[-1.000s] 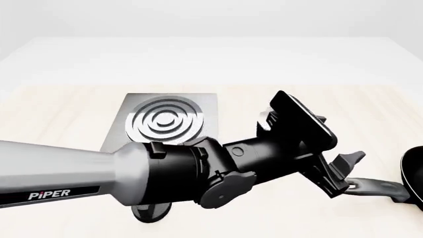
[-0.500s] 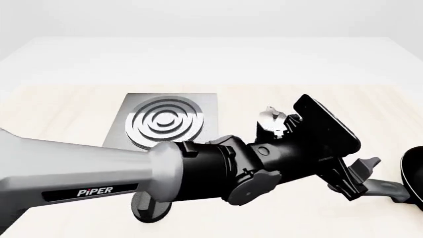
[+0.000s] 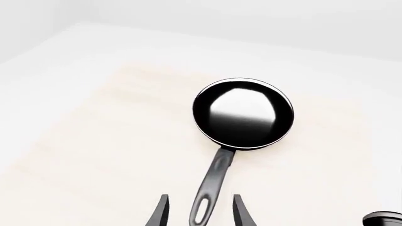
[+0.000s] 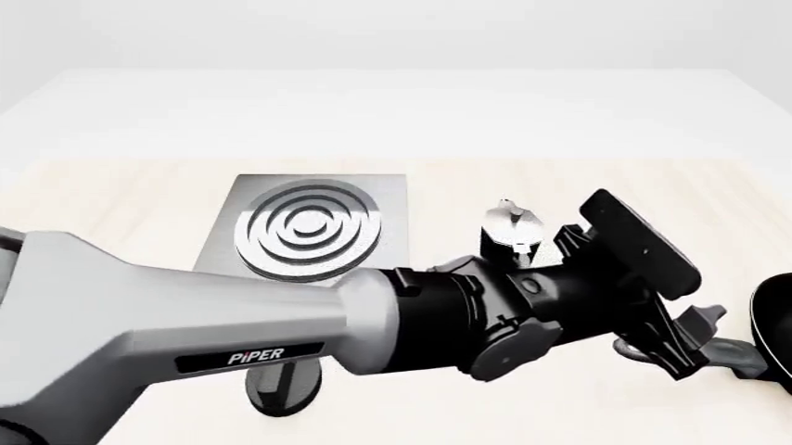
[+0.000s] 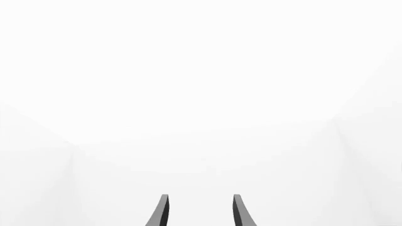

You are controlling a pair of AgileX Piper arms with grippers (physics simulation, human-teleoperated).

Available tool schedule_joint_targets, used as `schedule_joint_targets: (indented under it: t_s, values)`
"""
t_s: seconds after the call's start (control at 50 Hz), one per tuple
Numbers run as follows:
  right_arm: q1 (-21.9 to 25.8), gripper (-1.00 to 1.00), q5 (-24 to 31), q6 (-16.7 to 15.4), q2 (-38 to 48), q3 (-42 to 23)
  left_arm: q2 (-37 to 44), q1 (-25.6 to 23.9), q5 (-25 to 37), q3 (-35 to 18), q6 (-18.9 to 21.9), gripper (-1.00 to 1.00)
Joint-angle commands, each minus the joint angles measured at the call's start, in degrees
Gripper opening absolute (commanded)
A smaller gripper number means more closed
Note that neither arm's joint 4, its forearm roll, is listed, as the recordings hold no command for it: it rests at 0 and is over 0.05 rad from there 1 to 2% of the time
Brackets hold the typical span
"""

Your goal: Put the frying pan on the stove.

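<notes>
The frying pan is round and black with a glossy inside and a thin pale rim; it lies on the pale wooden table with its long dark handle pointing at my left gripper. My left gripper is open, and the loop end of the handle lies between its fingers. In the front view the pan is cut off at the right edge, with my left gripper at its handle. The stove, a grey slab with silver rings, lies far to the left. My right gripper is open and empty, facing blank white.
A black-and-silver moka pot stands between stove and pan, just behind my left arm. A small black knob lies under the arm, in front of the stove. My right arm does not show in the front view.
My left arm has stretched further right and lower, bringing its open gripper up to the pan's handle. The pan and the stove have not moved.
</notes>
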Motion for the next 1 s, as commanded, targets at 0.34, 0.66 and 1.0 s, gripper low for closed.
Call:
schedule_joint_targets:
  t_s: [0.34, 0.66, 1.0]
  values:
    - [-1.0, 1.0, 1.47, 0.33, 0.0, -1.2, 7.58, -0.96, 6.82, -10.92, 0.5, 1.0]
    - [-1.23, 1.0, 1.66, 0.61, 0.0, -1.26, 11.43, -0.69, 10.19, -16.05, 1.02, 1.0]
    - [-1.44, 1.0, 1.62, 0.76, 0.0, -1.28, 14.92, -0.39, 13.29, -20.69, 1.27, 1.0]
